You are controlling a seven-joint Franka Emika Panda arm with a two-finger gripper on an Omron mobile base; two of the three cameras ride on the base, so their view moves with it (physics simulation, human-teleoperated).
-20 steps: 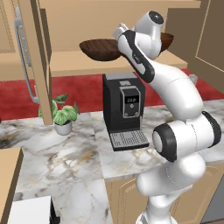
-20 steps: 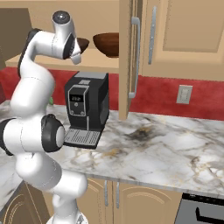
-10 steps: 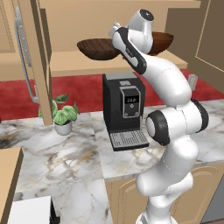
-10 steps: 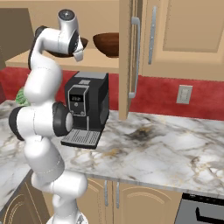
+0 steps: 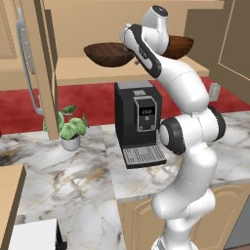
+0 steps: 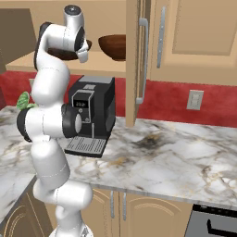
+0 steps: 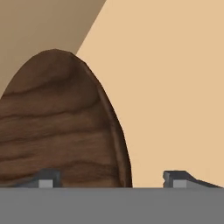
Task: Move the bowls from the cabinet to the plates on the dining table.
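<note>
Over the last second our arm has straightened and lifted toward the open cabinet (image 5: 122, 68), and the gripper (image 7: 111, 178) has moved in on the dark brown bowl (image 5: 108, 53) at the left of the shelf. We judge that we have gone from the approach to the first grasp, with neither bowl off the shelf yet.

In the hand view the two fingertips stand wide apart, one in front of the bowl's wood-grain side and the other over the bare tan shelf, so the bowl's rim lies between them. The jaws have begun to draw in slightly, but they grip nothing yet; we cannot tell whether a tip already touches the bowl.

The reddish brown bowl (image 6: 112, 46) sits further right on the same shelf, apart from the first. Both are above the black coffee machine (image 5: 138, 122) on the marble counter (image 6: 171, 152). The potted plant (image 5: 68, 128) stands to its left.
</note>
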